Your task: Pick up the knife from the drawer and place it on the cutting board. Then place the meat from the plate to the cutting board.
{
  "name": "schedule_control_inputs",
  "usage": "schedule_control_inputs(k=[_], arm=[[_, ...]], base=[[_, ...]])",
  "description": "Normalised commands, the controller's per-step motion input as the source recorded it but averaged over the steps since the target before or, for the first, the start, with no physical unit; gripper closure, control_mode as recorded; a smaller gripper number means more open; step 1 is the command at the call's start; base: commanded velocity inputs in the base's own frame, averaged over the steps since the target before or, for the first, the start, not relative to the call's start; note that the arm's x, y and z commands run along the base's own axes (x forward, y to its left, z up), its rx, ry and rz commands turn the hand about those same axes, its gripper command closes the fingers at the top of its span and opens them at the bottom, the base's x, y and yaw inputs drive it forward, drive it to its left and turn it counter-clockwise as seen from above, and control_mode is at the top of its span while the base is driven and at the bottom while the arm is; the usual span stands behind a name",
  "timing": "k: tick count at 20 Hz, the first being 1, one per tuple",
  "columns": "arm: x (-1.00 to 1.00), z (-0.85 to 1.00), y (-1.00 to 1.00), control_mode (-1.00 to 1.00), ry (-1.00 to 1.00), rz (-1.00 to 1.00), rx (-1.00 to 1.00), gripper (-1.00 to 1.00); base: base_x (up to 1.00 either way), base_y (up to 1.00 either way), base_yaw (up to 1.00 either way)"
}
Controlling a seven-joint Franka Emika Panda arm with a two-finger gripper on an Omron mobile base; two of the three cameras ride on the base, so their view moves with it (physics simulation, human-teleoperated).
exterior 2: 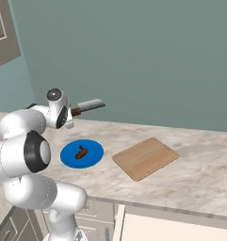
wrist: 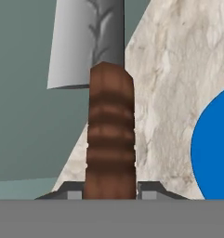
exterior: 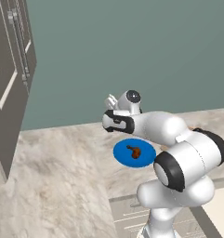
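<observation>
Aloft, claw (wrist: 110,189) clamping knife (exterior 2: 88,106) above plate (exterior 2: 82,153).

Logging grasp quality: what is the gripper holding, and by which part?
The gripper holds the knife by its brown handle, blade pointing away from the hand.

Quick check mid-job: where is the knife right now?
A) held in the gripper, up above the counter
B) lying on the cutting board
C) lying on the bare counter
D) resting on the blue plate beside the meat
A: the knife sticks out of the gripper in the air, its brown handle between the fingertips; the cutting board is bare, and the plate holds just the meat.
</observation>
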Motion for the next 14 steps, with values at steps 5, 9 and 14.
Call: schedule_control_inputs(k=[5,9,14], arm=[[0.00,0.00,0.00,1.00,0.00,0.00,0.00,1.00],[0.09,0.00,-0.12,-1.00,0.04,0.00,0.00,1.00],[0.38,0.00,-0.55,-1.00,0.20,-0.05,0.03,1.00]], base=[[0.35,-0.30,0.00],[0.27,-0.30,-0.01],[0.00,0.00,0.00]])
